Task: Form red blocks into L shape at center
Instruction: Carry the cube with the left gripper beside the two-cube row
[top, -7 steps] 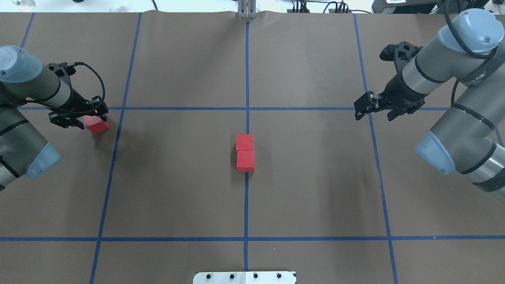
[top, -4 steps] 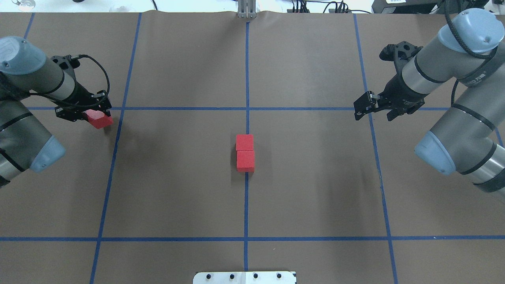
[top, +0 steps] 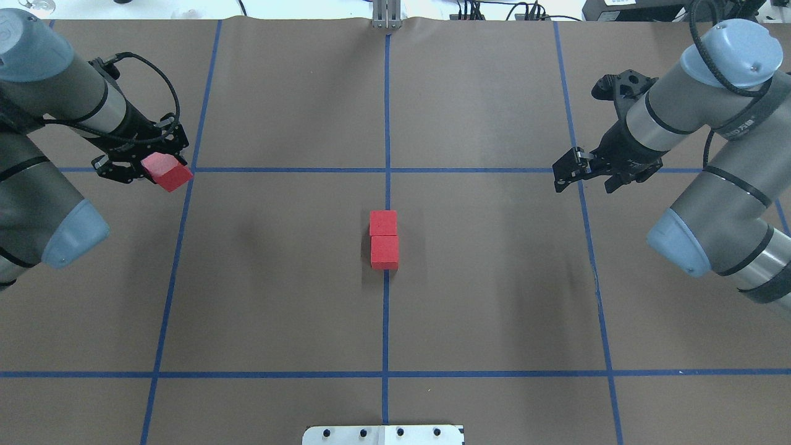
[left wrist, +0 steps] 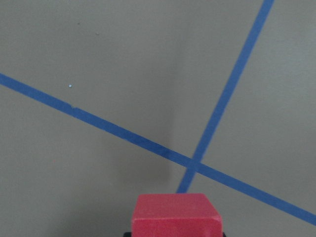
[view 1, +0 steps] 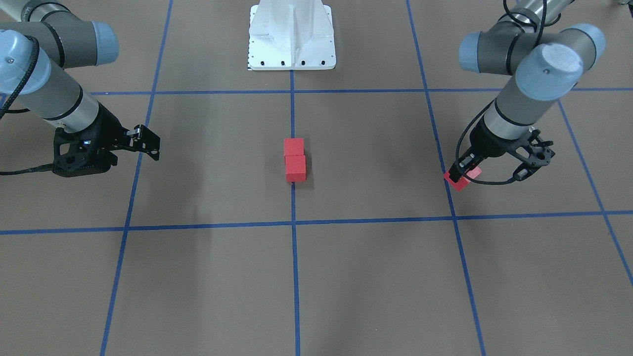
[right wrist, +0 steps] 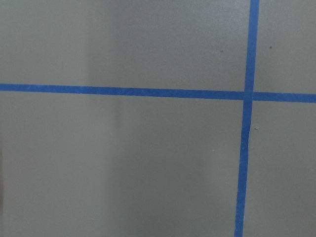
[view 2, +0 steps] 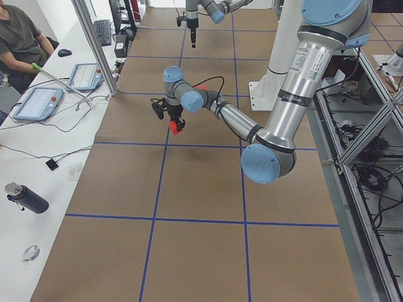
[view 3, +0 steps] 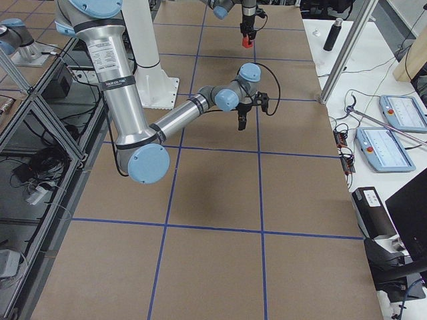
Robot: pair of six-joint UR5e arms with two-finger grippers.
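Note:
Two red blocks (top: 383, 223) (top: 384, 252) lie touching in a short line on the central blue tape line (top: 386, 321); they also show in the front view (view 1: 293, 147) (view 1: 295, 168). My left gripper (top: 162, 170) is shut on the third red block (top: 167, 173) and holds it above the brown surface at the far left, over a tape crossing. The held block shows in the left wrist view (left wrist: 175, 215) and the front view (view 1: 462, 179). My right gripper (top: 565, 173) hangs open and empty at the far right, above a tape crossing.
The white robot base plate (top: 383, 434) sits at the near edge. A metal post (top: 387, 15) stands at the far edge. In the left side view an operator (view 2: 19, 38) sits beside tablets (view 2: 38, 104) off the table's side.
My left gripper has lifted the red block off the surface and carried it up and slightly toward the centre. The right arm has barely moved. The two centre blocks are unchanged.

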